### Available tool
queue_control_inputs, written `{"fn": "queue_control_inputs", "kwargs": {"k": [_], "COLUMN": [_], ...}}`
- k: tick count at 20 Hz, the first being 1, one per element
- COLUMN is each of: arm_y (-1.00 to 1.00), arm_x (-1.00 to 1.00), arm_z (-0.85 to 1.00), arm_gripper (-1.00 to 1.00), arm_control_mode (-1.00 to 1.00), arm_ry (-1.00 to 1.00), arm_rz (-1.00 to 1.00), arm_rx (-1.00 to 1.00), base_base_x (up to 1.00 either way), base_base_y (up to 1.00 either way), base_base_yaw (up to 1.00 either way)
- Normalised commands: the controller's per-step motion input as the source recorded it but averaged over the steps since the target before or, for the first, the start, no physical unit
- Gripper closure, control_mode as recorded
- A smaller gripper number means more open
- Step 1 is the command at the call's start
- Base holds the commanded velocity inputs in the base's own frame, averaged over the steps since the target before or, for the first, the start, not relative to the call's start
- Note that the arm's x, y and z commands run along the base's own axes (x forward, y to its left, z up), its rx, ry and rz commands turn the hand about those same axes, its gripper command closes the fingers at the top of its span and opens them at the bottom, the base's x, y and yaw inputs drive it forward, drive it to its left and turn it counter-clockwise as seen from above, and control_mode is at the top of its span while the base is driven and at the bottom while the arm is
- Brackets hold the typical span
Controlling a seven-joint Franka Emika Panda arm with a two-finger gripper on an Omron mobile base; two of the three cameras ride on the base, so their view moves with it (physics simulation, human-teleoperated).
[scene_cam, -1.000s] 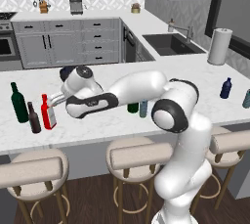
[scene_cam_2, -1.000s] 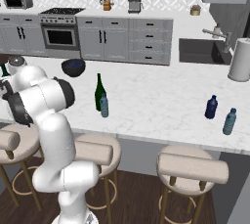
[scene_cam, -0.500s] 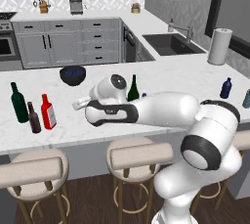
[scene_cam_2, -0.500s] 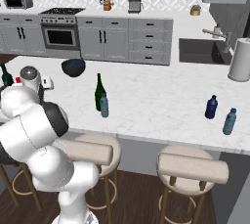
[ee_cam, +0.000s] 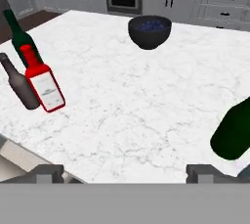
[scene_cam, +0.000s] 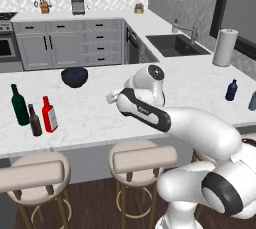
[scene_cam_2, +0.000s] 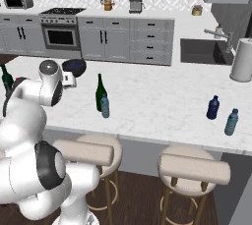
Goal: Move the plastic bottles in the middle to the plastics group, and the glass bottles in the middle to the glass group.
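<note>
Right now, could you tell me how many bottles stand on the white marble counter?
7: a dark teal-green wine bottle, small brown bottle and flat red bottle grouped left; a green wine bottle with a pale blue bottle mid-counter; a navy bottle and teal bottle right.

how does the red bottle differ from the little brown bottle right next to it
The red bottle is bright red, flat-sided and carries a white label; the brown bottle is dark, round and plain. In the left base view the red bottle stands slightly taller than the brown bottle. Both stand upright, side by side on the marble counter, near the dark green wine bottle.
</note>
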Motion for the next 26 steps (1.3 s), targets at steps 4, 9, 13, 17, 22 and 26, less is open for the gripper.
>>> {"fn": "queue_control_inputs", "kwargs": {"k": [4, 9, 13, 17, 22, 26], "arm_y": [-1.00, -1.00, -0.87, -0.15, -0.04, -0.18], "arm_x": [-0.20, -0.03, 0.02, 0.00, 0.15, 0.30], "arm_z": [0.00, 0.06, 0.08, -0.04, -0.43, -0.38], "arm_gripper": [-1.00, -1.00, -1.00, -1.00, -1.00, -1.00], "arm_control_mode": [-1.00, -1.00, -1.00, -1.00, -1.00, -1.00], "arm_ry": [0.12, 0.17, 0.15, 0.20, 0.16, 0.00], "arm_rz": [-0.15, -0.13, -0.07, 0.00, 0.00, 0.00], "arm_rx": [-0.24, -0.26, 0.09, 0.04, 0.00, 0.00], "base_base_x": [0.00, 0.00, 0.00, 0.00, 0.00, 0.00], "base_base_y": [0.00, 0.00, 0.00, 0.00, 0.00, 0.00], "base_base_yaw": [0.00, 0.00, 0.00, 0.00, 0.00, 0.00]}}
